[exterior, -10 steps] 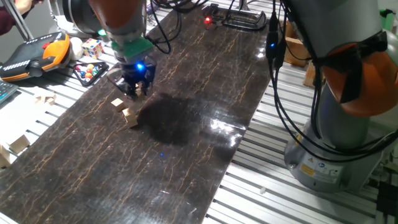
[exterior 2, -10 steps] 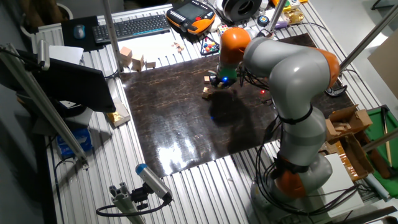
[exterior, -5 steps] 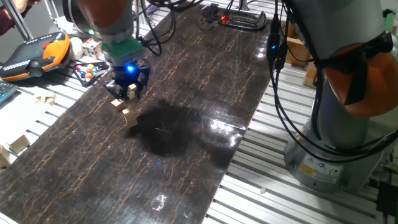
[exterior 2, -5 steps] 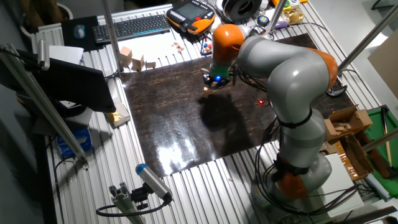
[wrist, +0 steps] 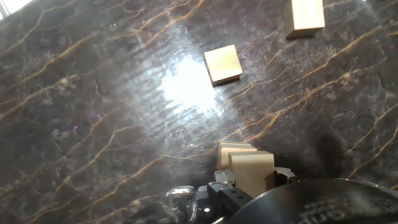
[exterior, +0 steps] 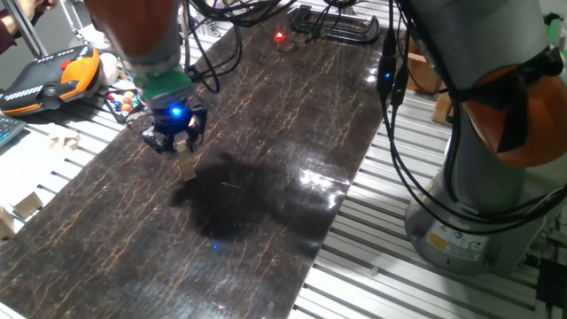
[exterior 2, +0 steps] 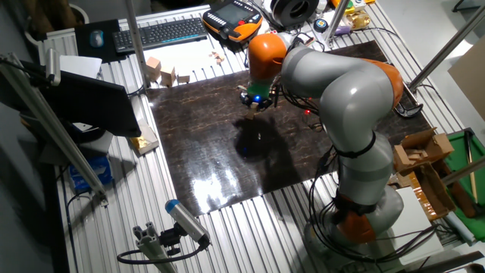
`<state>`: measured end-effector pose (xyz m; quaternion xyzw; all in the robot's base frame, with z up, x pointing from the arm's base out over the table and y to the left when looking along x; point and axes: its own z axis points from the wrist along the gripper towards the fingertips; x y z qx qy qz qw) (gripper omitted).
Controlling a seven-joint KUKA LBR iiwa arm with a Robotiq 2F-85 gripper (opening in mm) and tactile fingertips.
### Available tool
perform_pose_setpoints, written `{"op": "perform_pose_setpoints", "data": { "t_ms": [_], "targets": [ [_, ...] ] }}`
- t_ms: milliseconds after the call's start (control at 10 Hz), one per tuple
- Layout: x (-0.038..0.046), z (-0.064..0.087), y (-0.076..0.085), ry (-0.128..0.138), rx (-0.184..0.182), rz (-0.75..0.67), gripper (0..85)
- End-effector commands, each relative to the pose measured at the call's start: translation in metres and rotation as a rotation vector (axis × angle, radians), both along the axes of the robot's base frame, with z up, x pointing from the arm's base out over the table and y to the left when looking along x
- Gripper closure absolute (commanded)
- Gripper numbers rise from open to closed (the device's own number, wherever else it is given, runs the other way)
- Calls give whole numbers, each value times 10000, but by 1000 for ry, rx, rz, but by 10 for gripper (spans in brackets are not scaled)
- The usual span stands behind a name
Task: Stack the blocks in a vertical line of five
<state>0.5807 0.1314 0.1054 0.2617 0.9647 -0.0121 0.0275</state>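
My gripper (exterior: 174, 143) hangs low over the left part of the dark marbled table (exterior: 292, 133), its blue light on. In the hand view a small tan block (wrist: 252, 172) sits between the fingers, close to the camera, and the gripper is shut on it. The edge of another block (wrist: 231, 149) shows just behind it. Two more blocks lie flat on the table farther off, one (wrist: 223, 64) near the glare and one (wrist: 304, 16) at the top right. A block (exterior: 186, 169) rests just below and right of the gripper. In the other fixed view the gripper (exterior 2: 255, 103) hides most of the blocks.
An orange teach pendant (exterior: 53, 75) and a tray of coloured balls (exterior: 131, 99) lie at the table's far left. Larger pale wooden pieces (exterior: 27, 204) rest on the slatted bench. A black clamp (exterior: 341, 25) is at the far end; the arm's base (exterior: 469, 221) is on the right.
The gripper has carried its block leftward and toward the near side, and now hangs over the blocks lying on the table; it hides one of them.
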Motion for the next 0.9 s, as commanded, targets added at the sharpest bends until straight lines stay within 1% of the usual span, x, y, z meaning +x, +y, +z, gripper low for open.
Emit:
{"op": "perform_pose_setpoints", "data": {
  "t_ms": [0,100,200,300,600,800],
  "targets": [
    [5,6,10,-1,2,-18,840],
    [11,6,15,-1,6,-39,840],
    [14,0,9,-2,1,-59,840],
    [16,-10,2,-3,6,-78,840],
    [28,-31,11,-6,18,-68,840],
    [31,-37,13,-9,17,-62,840]
  ]
}}
